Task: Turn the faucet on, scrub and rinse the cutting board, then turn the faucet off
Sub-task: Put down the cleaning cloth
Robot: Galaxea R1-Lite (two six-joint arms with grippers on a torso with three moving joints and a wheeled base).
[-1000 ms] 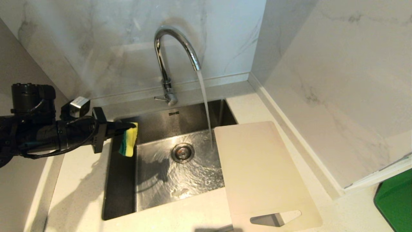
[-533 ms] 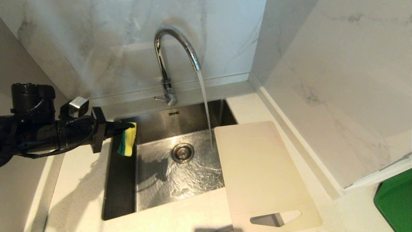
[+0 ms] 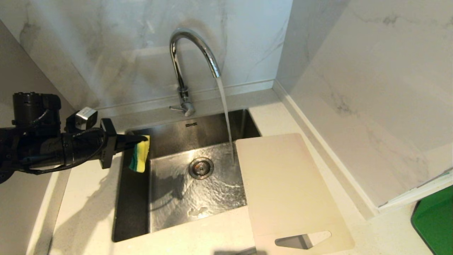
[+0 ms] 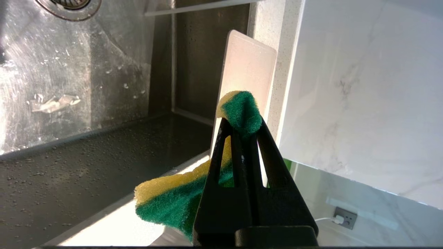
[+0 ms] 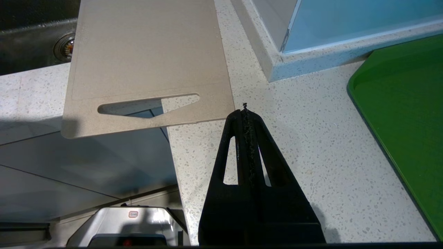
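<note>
Right pincer absent from head view; seen only through right wrist view, closed on nothing, above speckled bench just beside near corner of cutting board. Left arm cut off at head view's left edge. Sponge, yellow and green, partly hidden behind black fingers in left wrist view, squeezed tight in left pincer, hanging over left rim of sink.

Faucet visible from head view alone; thin lever at its base small, pointing left. Neither wrist view catches spout; left one catches stream. Drain shown whole from head, clipped at frame edge in left wrist view, partly hidden by board in right. Green tray cut off at lower right.

Cutting board lying flat, far end overhanging sink's right side, handle end jutting past bench's front edge, cutout partly over empty space below. Stream landing in basin just left of board's far corner, not on it. Open basin between sponge and board; wall corner close behind board's right side, narrow bench strip between.
</note>
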